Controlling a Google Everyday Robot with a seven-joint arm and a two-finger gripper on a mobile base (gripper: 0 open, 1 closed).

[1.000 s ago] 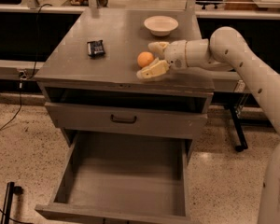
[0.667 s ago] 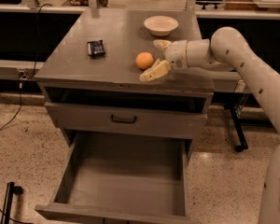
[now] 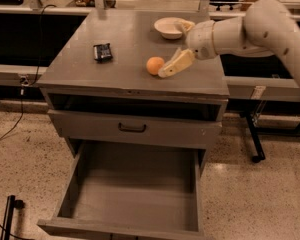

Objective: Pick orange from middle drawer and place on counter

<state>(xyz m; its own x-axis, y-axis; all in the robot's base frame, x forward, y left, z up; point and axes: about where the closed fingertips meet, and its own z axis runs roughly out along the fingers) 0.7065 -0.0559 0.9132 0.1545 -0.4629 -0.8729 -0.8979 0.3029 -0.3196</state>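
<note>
The orange (image 3: 154,65) rests on the grey counter (image 3: 115,74), near its front right part. My gripper (image 3: 171,49) is open and empty just to the right of the orange, a little above the counter; its lower finger (image 3: 176,64) lies close beside the fruit and I cannot tell whether it touches. The middle drawer (image 3: 135,194) is pulled out below, and its floor is bare.
A white bowl (image 3: 169,27) stands at the back right of the counter, just behind the gripper. A small black object (image 3: 102,51) lies on the counter's left part. A closed drawer front with a dark handle (image 3: 132,128) sits above the open drawer.
The gripper has risen a little. The orange stays where it was on the counter.
</note>
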